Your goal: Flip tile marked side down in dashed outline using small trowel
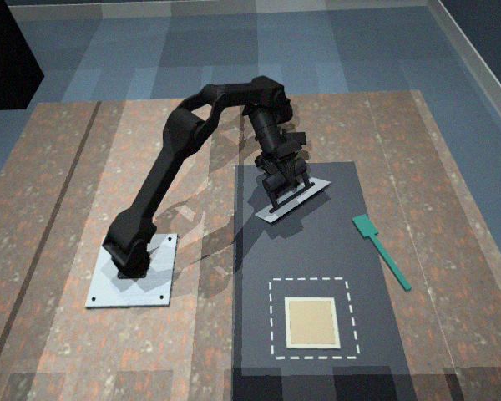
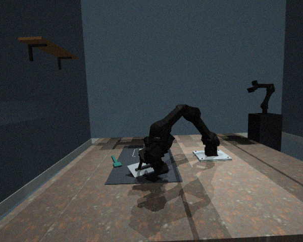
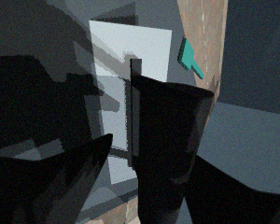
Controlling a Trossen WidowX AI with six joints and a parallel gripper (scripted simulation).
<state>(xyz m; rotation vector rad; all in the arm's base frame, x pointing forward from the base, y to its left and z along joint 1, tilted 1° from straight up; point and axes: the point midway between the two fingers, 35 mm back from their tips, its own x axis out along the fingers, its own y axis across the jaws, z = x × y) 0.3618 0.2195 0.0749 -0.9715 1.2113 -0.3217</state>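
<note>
The trowel has a pale rectangular plate and a thick black handle on two posts. It is low over the far part of the dark mat, its plate apparently tilted; whether it touches the mat is unclear. My gripper is open around the handle, which still lies between the fingers. The tile, cream-rimmed with a tan square on top, lies flat inside the dashed outline. The wrist view does not show the tile.
A teal spatula lies at the mat's right edge in the top view, its handle on the table. The arm's white base plate is left of the mat there. The exterior view shows a wall shelf.
</note>
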